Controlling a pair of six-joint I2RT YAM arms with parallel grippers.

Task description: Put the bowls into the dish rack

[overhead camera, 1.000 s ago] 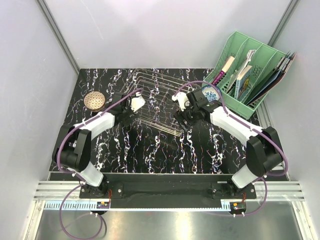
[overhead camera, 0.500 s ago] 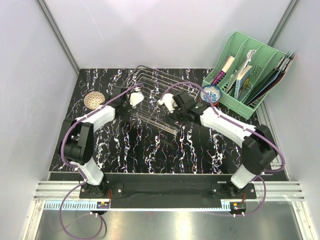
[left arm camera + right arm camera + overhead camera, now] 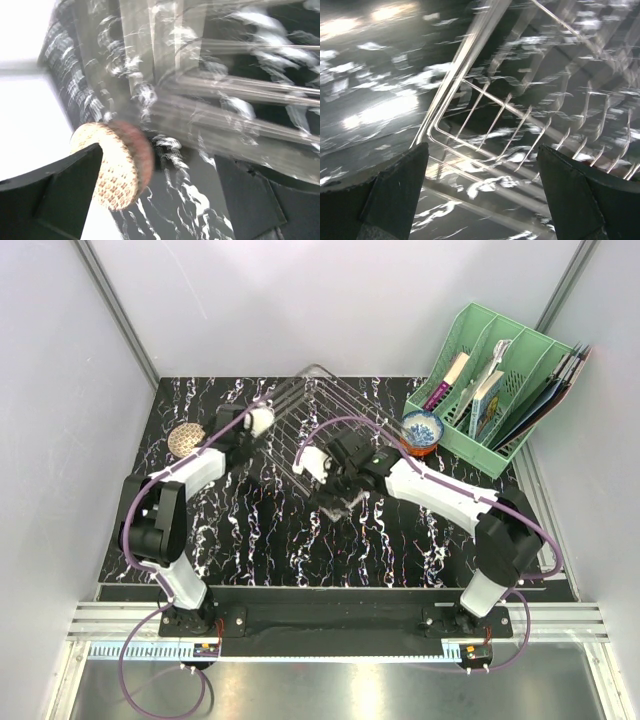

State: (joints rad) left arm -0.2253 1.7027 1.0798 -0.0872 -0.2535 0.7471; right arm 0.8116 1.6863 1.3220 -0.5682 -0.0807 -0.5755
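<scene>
bowls first: a pink patterned bowl (image 3: 183, 440) sits out on the black marbled table (image 3: 300, 540) at about 9 o'clock, well outside the dish rack (image 3: 335, 410). over at 2 o'clock a blue-and-white bowl (image 3: 422, 426) rests on what looks like an orange-red bowl (image 3: 411, 448), just beside the green file organiser (image 3: 505, 375) that stands at the 1 o'clock corner with books and folders in its slots. those are the only bowls i can make out.

the rack lies at 12 o'clock, skewed so one corner points to the back wall. it is blurred from above, and i cannot tell whether it is flat on the table or tipped.

left gripper (image 3: 160, 155) is up at the rack's 9 o'clock edge, fingers (image 3: 55, 195) spread wide with nothing between them. its wrist camera catches the pink bowl close by at 8 o'clock, seen on edge, and smeared rack wires across the top from 12 to 3 o'clock.

right gripper (image 3: 482, 149) is at the rack's near edge, around 6 o'clock, also splayed wide and released. its wrist camera looks onto a rounded corner of the wire rack, with the rim wire and a row of short prongs running off toward 3 o'clock. the wires lie beyond the fingertips, and i cannot tell whether either finger touches them. both arms reach in from the near edge and bracket the rack.
</scene>
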